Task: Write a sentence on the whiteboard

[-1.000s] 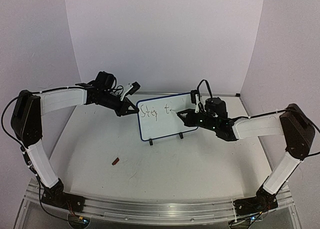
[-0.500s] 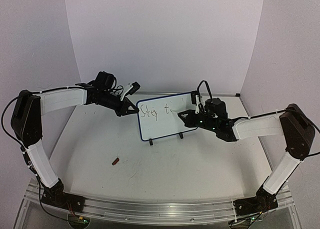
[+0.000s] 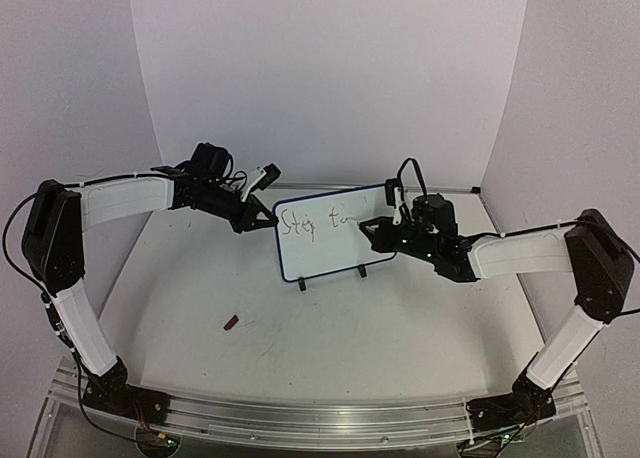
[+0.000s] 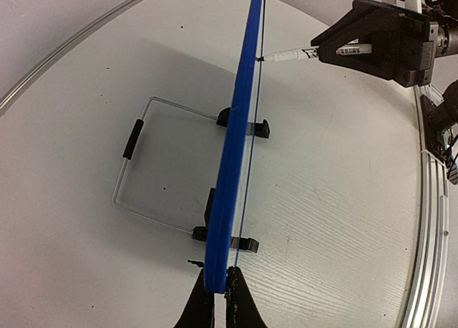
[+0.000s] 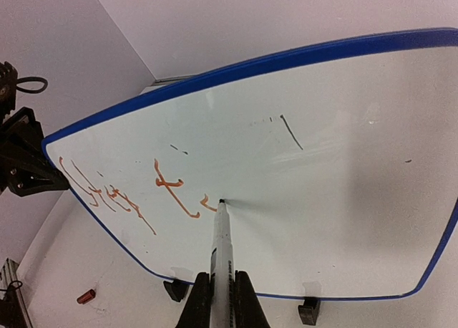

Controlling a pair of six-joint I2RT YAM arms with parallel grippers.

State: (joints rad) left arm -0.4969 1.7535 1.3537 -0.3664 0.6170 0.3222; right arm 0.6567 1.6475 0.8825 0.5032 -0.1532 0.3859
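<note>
The right gripper is closed on a marker — its tip touches the whiteboard at 12 o'clock, the sentence at 10 o'clock; the left gripper pinches the whiteboard's edge.

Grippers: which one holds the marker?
The right gripper, shut on the marker whose tip touches the whiteboard; the left gripper instead pinches the whiteboard's edge.
</note>
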